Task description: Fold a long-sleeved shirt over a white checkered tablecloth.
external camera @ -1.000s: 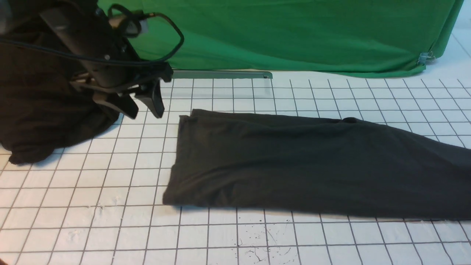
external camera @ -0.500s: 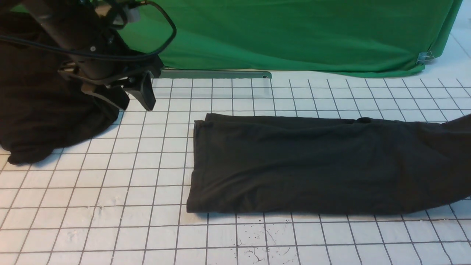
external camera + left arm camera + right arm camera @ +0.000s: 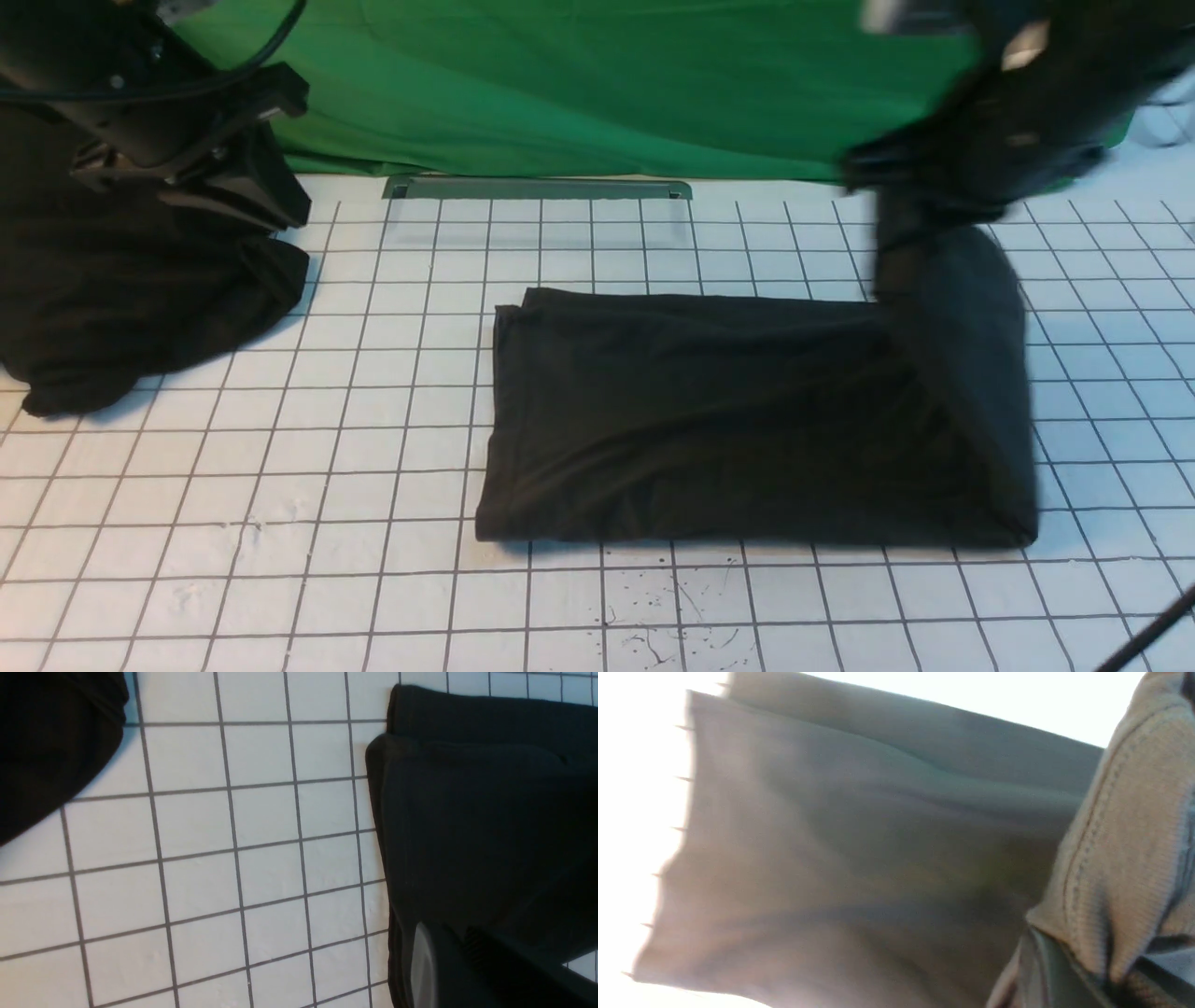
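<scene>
Our right gripper (image 3: 892, 210) is clenched on the right end of the shirt (image 3: 709, 420), holding that end lifted over the rest, which lies flat as a folded band mid-tablecloth (image 3: 280, 485). Our left gripper (image 3: 238, 182) hangs well apart from the shirt, by the black heap (image 3: 112, 308) at far left; it is nearly closed.

From where I stand nothing can be read: the shirt (image 3: 709, 411) shows only plain dark fabric, the tablecloth (image 3: 280, 467) only its thin grey grid, and the green cloth (image 3: 607, 84) behind carries no lettering or label.
</scene>
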